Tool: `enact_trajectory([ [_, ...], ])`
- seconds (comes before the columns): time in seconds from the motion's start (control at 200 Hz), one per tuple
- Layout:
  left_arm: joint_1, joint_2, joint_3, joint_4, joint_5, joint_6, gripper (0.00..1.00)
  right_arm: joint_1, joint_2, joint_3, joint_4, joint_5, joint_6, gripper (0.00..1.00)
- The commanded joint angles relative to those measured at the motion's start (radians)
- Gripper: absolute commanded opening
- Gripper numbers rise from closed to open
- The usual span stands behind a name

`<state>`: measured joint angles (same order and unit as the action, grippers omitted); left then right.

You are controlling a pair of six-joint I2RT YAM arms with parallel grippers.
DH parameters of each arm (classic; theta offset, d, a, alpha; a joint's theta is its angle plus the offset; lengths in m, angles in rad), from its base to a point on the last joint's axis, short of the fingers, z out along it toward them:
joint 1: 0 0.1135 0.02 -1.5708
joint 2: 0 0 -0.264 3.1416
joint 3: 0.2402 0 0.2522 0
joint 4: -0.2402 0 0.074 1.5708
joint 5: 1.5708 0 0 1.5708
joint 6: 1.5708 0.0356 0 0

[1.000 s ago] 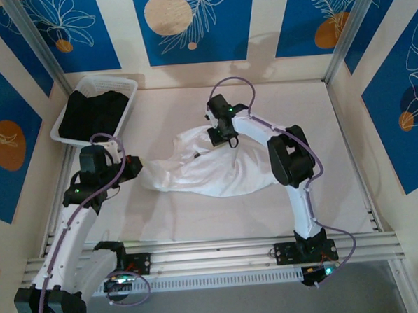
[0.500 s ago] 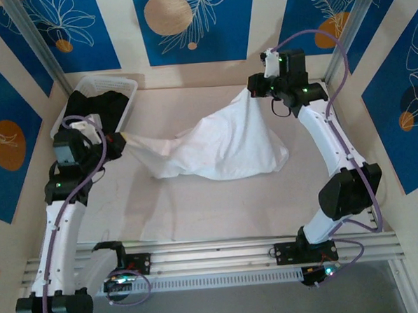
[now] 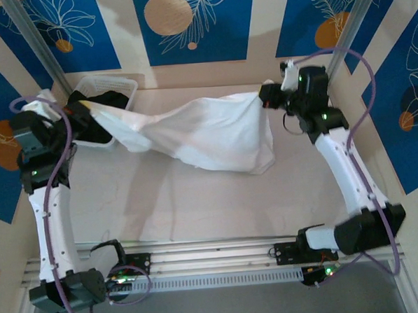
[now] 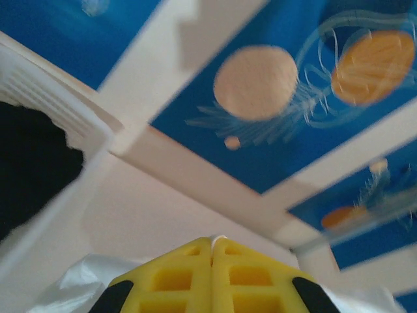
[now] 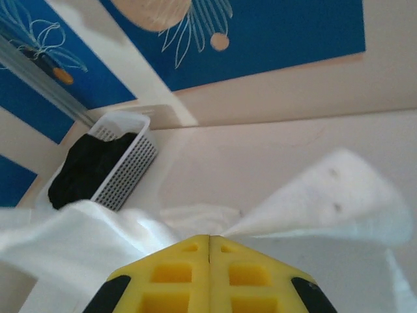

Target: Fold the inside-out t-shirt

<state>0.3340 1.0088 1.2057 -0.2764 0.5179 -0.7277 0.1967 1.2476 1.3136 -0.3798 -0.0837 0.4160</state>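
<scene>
White cotton of the inside-out t-shirt [image 3: 208, 132] is stretched left-to-right across the upper frame, over the desk [image 3: 197, 199]. Its ends are pinched in the closed left fingers [image 3: 82, 110] and closed right fingers [image 3: 267, 96].

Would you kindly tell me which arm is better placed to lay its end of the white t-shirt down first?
Probably the right arm: the right pincer grips the t-shirt above bare table, whereas the left pincer holds its end by the basket, which could obstruct it.
</scene>
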Motion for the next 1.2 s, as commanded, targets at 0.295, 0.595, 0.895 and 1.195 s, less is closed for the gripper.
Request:
enact_trajectory([
  [0.295,0.053,-0.111,-0.314,-0.072,-0.037,0.125,0.0,0.288,-0.113,-0.597,-0.068,0.071,0.199,0.18],
  [0.595,0.045,-0.115,-0.376,-0.053,0.001,0.148,0.0,0.271,-0.038,-0.595,-0.169,0.125,0.19,0.43],
  [0.895,0.03,-0.109,-0.382,-0.027,0.015,0.148,0.0,0.226,0.126,-0.577,-0.197,0.178,0.186,0.47],
  [1.195,0.029,-0.108,-0.382,-0.012,0.025,0.144,0.0,0.197,0.231,-0.549,-0.129,0.107,0.172,0.46],
])
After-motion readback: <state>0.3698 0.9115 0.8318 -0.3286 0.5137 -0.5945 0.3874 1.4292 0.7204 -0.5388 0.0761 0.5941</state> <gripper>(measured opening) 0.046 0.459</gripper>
